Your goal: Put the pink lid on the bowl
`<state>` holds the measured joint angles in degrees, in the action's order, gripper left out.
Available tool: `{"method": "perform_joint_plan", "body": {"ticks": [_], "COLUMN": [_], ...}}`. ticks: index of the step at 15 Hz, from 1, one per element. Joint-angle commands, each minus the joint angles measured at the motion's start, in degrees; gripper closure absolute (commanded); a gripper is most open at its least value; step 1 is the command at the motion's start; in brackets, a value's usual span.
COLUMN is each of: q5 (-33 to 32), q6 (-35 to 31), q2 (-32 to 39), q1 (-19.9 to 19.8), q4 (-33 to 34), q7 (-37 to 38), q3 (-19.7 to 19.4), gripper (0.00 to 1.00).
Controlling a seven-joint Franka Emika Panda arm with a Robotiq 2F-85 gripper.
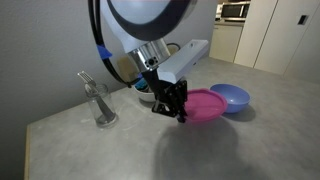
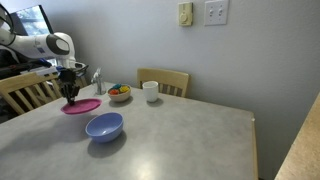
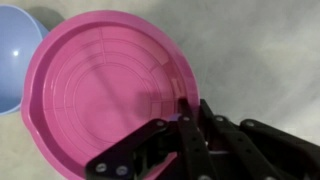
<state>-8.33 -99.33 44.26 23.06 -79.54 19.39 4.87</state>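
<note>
The pink lid (image 1: 207, 105) is held up above the grey table next to the blue bowl (image 1: 231, 97). In an exterior view the lid (image 2: 84, 106) sits behind and left of the bowl (image 2: 104, 126). My gripper (image 1: 177, 113) is raised and holds the lid's near edge. In the wrist view the lid (image 3: 100, 90) fills the left and middle of the frame, the bowl (image 3: 14, 60) shows at the left edge, and my gripper (image 3: 186, 118) has its fingers closed over the lid's rim, one finger inside and one outside.
A clear glass with a utensil (image 1: 99, 101) stands near the wall. A small white bowl with colourful contents (image 2: 119, 93) and a white mug (image 2: 151, 91) stand at the back. A wooden chair (image 2: 163, 80) is behind the table (image 2: 190, 140).
</note>
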Motion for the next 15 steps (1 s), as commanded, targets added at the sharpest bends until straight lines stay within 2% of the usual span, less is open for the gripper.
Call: {"method": "perform_joint_plan", "body": {"ticks": [1, 4, 6, 15], "q5": [-2.78, -3.25, -2.82, -2.61], "q6": [8.52, 10.65, 7.40, -19.60], "q2": [-2.47, -4.37, -6.48, -16.48], "q1": [2.19, 1.96, 0.90, -5.72], "q4": [1.90, 0.84, -2.60, -23.97], "q7": [2.99, 5.42, 6.45, -0.76], "q3": [-0.99, -0.80, -0.71, -0.67], "gripper": [0.97, 0.97, 0.97, 0.97]}}
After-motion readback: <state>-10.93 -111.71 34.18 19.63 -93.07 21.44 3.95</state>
